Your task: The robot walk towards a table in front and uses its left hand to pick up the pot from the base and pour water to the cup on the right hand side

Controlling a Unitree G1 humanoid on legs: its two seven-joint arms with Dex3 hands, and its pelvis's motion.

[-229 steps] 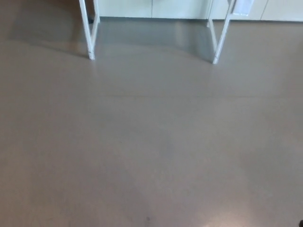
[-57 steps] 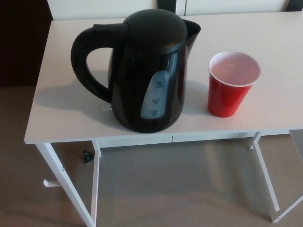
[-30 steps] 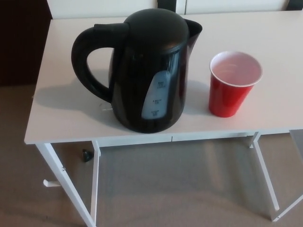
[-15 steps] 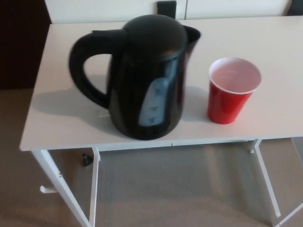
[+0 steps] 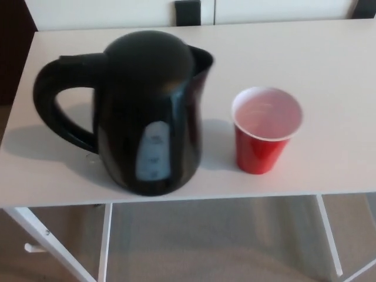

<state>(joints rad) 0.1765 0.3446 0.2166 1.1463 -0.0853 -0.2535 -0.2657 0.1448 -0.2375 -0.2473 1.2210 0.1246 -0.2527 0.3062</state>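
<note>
A black electric kettle (image 5: 150, 111) stands upright on the white table (image 5: 329, 76), near its front edge and left of centre. Its loop handle (image 5: 56, 100) points to the picture's left and its spout faces right. A pale water-level window shows on its front. To its right stands a red plastic cup (image 5: 265, 130) with a white inside, upright, a small gap away from the kettle. The base under the kettle is hidden from this angle. Neither of my hands shows in the head view.
The table's white legs (image 5: 104, 241) and a crossbar run below the front edge, with grey-brown floor beneath. A dark block (image 5: 188, 12) sits against the pale wall behind the table. A dark area lies past the table's left end.
The whole picture has shifted: the camera moved forward and to the right, so the kettle and cup now sit lower and further left. The things themselves have not moved.
</note>
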